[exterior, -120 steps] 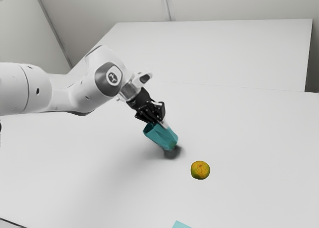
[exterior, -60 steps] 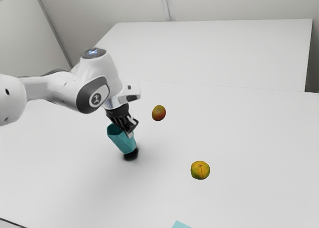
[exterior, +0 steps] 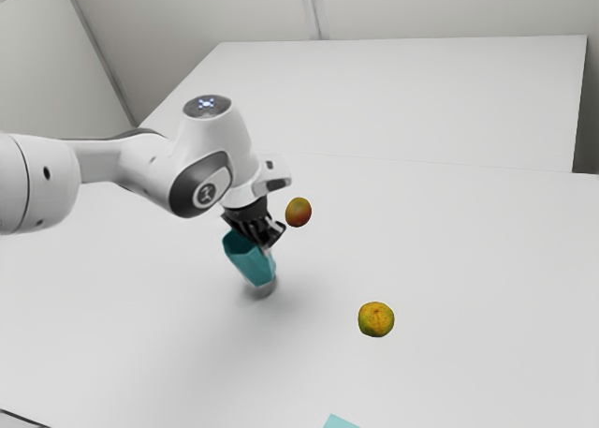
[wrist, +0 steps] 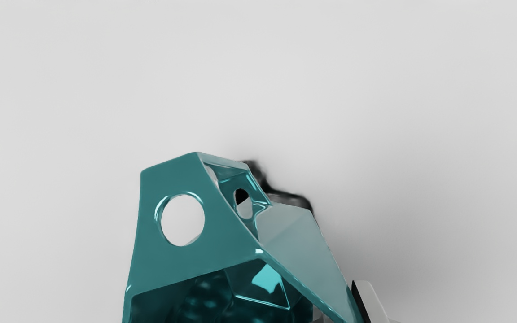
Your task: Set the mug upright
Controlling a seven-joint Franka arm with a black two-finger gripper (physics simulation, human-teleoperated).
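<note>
Left of centre in the exterior view, the teal mug (exterior: pixel 250 261) hangs at a slant below the black tool (exterior: pixel 263 243), its open end toward the upper left and its base toward the lower right, so it leans and is not upright. The tool is clamped on the mug's wall near the rim: in the wrist view one fingertip (wrist: pixel 368 298) lies against the outer face, and a small grey part of the other shows just within the mouth. The mug's side facing that camera has a round hole, and a second, smaller hole shows beyond it. A soft shadow (exterior: pixel 259 293) lies on the white bench (exterior: pixel 468 241) right under the base; whether the base touches the bench I cannot tell.

From the left edge of the exterior view the white arm (exterior: pixel 140 161) reaches in, bending down to the tool. Just right of the tool, near mid-frame, sits a reddish-orange fruit (exterior: pixel 299 212), apart from the mug. A yellow-orange fruit with green patches (exterior: pixel 376 319) rests lower and farther right. At the bottom edge, right of centre, a pale teal patch (exterior: pixel 340 421) shows.
</note>
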